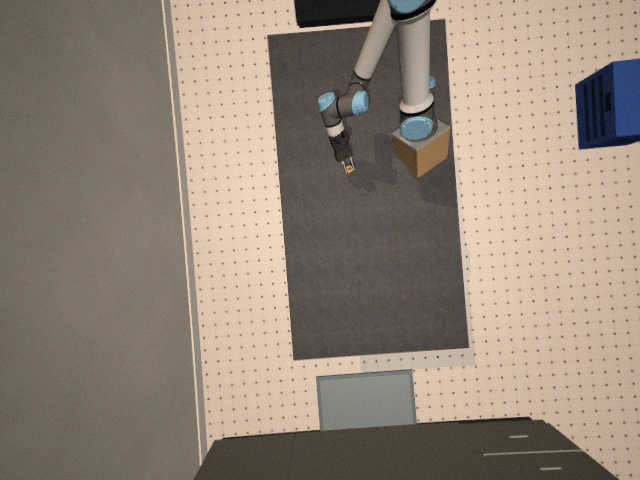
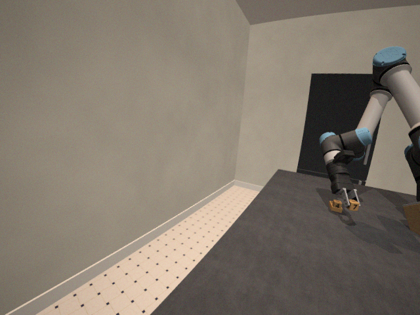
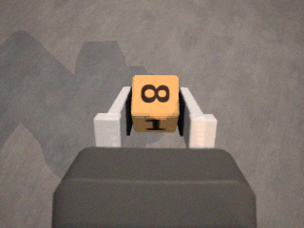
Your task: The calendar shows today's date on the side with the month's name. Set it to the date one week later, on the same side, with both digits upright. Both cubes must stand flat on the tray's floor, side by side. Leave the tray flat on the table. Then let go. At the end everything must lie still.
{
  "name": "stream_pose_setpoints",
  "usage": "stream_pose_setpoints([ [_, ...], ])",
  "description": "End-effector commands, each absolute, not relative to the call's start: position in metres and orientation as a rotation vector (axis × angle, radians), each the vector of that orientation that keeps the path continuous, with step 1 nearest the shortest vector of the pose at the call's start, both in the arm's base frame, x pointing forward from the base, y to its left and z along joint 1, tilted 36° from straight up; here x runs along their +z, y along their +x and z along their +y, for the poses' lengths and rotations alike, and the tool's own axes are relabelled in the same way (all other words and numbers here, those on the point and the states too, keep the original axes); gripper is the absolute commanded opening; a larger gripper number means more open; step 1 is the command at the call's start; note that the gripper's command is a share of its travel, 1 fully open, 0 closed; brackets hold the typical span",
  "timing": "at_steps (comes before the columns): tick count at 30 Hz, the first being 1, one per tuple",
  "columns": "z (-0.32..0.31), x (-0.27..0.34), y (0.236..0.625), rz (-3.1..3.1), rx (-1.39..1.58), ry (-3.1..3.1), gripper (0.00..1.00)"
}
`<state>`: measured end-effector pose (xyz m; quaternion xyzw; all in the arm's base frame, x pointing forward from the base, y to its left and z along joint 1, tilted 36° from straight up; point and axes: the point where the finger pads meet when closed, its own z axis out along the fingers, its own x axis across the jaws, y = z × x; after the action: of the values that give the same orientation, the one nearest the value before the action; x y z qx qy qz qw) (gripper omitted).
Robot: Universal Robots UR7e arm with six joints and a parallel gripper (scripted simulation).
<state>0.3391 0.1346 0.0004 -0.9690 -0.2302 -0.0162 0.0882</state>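
Top view: the arm (image 1: 415,62) (image 2: 403,93) rises near the right long edge of the desk (image 1: 361,284) (image 2: 271,257), folded at a high elbow that shows at the upper short edge, left of the upper right corner. Forearm (image 1: 374,43) (image 2: 374,108) slopes down and inward. Wrist joints (image 1: 343,105) (image 2: 342,142) bent, nearer the left long edge than the right, in the upper half. Gripper (image 1: 349,167) (image 2: 352,204) (image 3: 155,102) points down at a slant, its tips toward the lower short edge. Wrist view: fingers partly apart, dark pads (image 3: 181,111) against opposite sides of an orange cube (image 1: 349,168) (image 2: 354,205) (image 3: 155,97); grip closed on it.
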Motion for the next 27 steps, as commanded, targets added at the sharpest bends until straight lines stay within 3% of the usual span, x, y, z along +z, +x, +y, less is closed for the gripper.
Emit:
stream_pose_setpoints([
  [1, 0.133, -0.002, 0.340, -0.686, -0.049, -2.884, 0.57],
  [27, 0.117, -0.029, 0.351, -0.686, -0.049, -2.884, 0.57],
])
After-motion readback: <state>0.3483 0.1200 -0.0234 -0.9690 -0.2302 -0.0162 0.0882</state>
